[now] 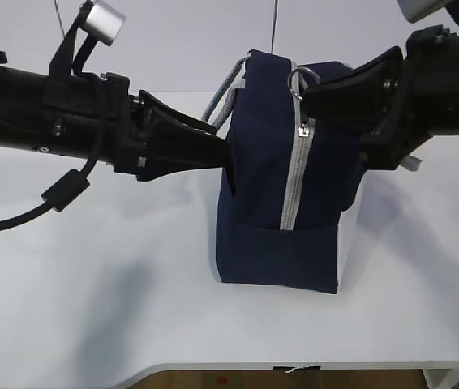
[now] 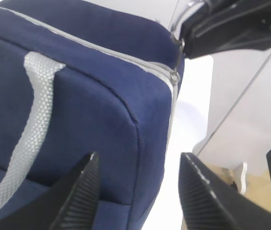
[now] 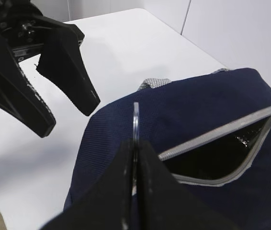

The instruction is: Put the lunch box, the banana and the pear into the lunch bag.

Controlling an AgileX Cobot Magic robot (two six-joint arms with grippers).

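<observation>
Right tool (image 3: 134, 158) pinching ring pull (image 3: 136, 125); left tool (image 2: 138, 191) spread, beside lunch bag (image 1: 262, 162) corner.

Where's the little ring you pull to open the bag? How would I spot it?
Find the navy lunch bag in the middle of the white table. Follow its grey zipper up to the top edge. There sits the ring pull, pinched in the right end effector; it is the only shiny metal loop on the bag.

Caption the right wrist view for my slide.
Right gripper pinches the ring pull of the partly unzipped navy-blue fabric lunch bag.
</observation>
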